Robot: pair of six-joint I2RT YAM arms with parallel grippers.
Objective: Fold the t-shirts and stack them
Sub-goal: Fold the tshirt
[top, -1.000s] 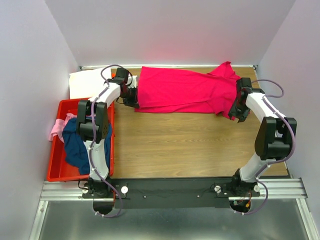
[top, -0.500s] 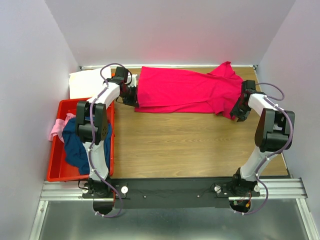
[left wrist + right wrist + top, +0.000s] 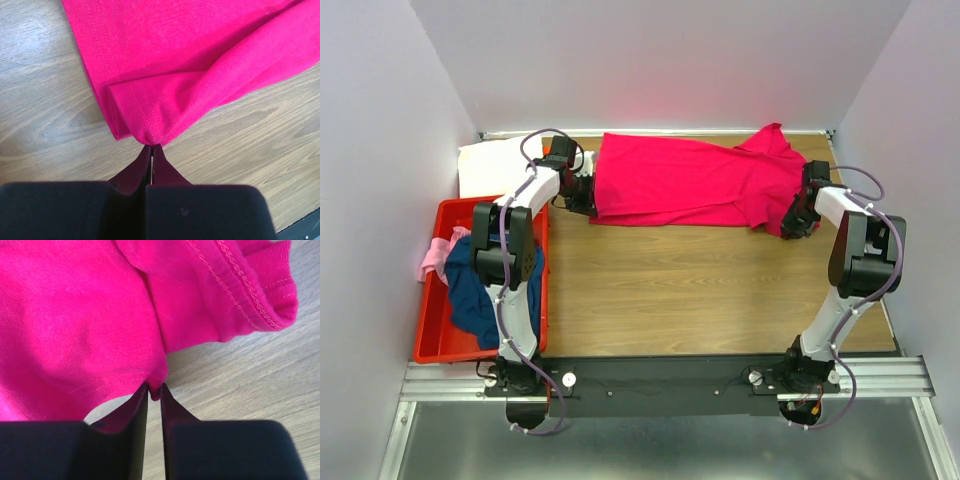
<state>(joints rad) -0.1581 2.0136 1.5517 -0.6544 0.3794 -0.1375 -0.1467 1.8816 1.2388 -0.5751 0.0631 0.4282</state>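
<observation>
The magenta-pink t-shirt [image 3: 690, 180] lies spread across the back of the table. My left gripper [image 3: 588, 200] is at its left end, shut on a folded hem corner; in the left wrist view [image 3: 151, 145] the tips pinch the cloth [image 3: 200, 50]. My right gripper [image 3: 786, 226] is at the shirt's near right corner, shut on a small fold of cloth, as the right wrist view [image 3: 154, 388] shows under the shirt [image 3: 75, 315]. A white t-shirt [image 3: 490, 165] lies flat at the back left. The navy t-shirt [image 3: 470, 295] and pale pink t-shirt [image 3: 435, 255] are in the bin.
A red plastic bin [image 3: 432, 345] stands at the left edge beside the left arm. The wooden table [image 3: 690, 290] shows bare wood in front of the magenta shirt. Walls close in the back and both sides.
My right arm has swung its elbow back and slightly inward, and the right gripper has come down and closed on the shirt's corner. The left arm has hardly moved.
</observation>
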